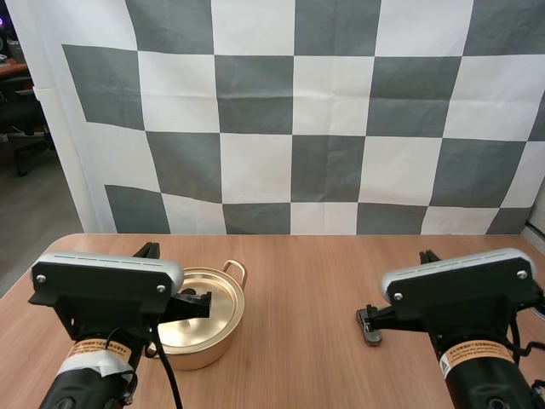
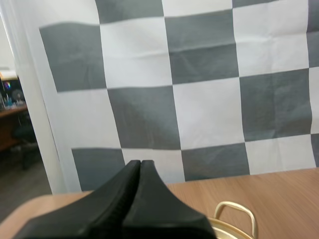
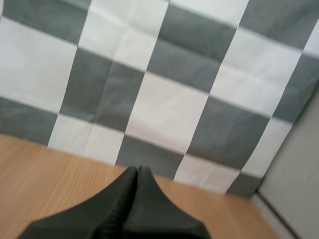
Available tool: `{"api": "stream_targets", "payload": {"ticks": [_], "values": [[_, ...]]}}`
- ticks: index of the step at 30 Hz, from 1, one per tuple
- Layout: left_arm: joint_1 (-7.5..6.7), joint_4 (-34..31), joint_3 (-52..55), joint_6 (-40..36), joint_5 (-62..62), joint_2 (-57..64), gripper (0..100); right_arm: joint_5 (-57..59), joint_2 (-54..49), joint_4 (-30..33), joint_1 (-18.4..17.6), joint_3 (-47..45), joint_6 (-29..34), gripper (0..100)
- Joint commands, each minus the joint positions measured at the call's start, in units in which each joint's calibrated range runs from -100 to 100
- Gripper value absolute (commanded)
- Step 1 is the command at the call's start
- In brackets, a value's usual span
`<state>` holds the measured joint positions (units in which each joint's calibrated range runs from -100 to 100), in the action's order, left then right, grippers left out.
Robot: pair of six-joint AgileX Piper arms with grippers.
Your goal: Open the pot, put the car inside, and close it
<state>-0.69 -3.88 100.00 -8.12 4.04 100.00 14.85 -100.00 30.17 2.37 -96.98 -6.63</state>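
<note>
Brass-coloured pot, one item, standing on the wooden table toward its left side. Lid seated flat on it; loop handle at the far rim. Status: closed, so lifting the lid is judged the step in hand.

Left gripper: fingers pressed together into one dark wedge, nothing between them. Poised in the air to the left of the lid's far part, tips pointing level toward the checkered backdrop.

Right gripper: fingers likewise pressed together, carrying nothing. Raised well over bare table at the right side, well apart from the pot.

Handling note: the left fingers should part before descending, since a closed wedge can only push the lid. Centre over whatever grip the lid's middle offers, which is hidden behind the gripper. Drop straight, pinch firmly, lift vertically until the rim is cleared, then set the lid aside on bare table. The pot looks light, so a skewed pull would likely drag or tip it.
</note>
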Motion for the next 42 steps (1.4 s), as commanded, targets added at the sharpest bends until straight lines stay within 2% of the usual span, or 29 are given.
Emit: {"api": "stream_targets", "payload": {"ticks": [1,3,4,6,9,13,19,23,26,27,31,34,42], "values": [[-0.02,-5.97,0.0,-0.01,-44.23,0.0,0,-8.18,0.0,27.62,0.01,5.01,-0.03,0],[-0.02,-8.72,0.0,0.57,-47.53,0.0,0,-7.56,0.0,21.1,0.01,7.3,-0.03,0],[-0.02,-9.14,-0.97,2.38,-45.51,0.0,0,-6.89,0.0,15.79,0.01,8.21,-0.03,0],[-0.02,-9.14,-3.61,5.45,-36.83,0.0,0,-4.79,0.0,6.97,0.01,9.83,-0.03,0],[-0.02,-8.78,-10.35,5.95,-14.1,0.0,0,-2.0,0.0,-1.86,0.01,13.93,-0.03,0],[-0.02,-7.41,-22.93,1.76,11.12,-3.23,0,13.33,5.86,-8.03,0.01,25.11,-0.03,0],[-0.02,-0.57,-45.34,0.79,46.32,-16.09,0,40.91,24.78,-16.3,0.01,46.23,-0.67,0],[-0.02,3.88,-60.4,1.17,75.15,-26.59,0,59.23,35.5,-21.16,0.01,55.77,-6.41,0],[-0.02,7.48,-66.59,3.49,92.28,-32.86,0,68.92,41.4,-27.69,0.01,57.92,-10.24,0],[-0.02,8.49,-67.55,4.87,95.62,-34.38,0,71.17,42.66,-30.62,0.01,57.92,-11.34,0],[-0.02,12.31,-68.05,8.56,95.96,-40.75,0,76.0,45.53,-42.77,0.01,55.45,-15.59,0],[-0.02,13.05,-65.97,10.01,95.96,-43.92,0,76.46,45.66,-47.53,0.01,51.96,-18.21,0],[-0.02,12.63,-53.78,12.52,95.96,-45.23,0,76.54,45.54,-47.75,0.01,45.6,-20.75,0]]}}
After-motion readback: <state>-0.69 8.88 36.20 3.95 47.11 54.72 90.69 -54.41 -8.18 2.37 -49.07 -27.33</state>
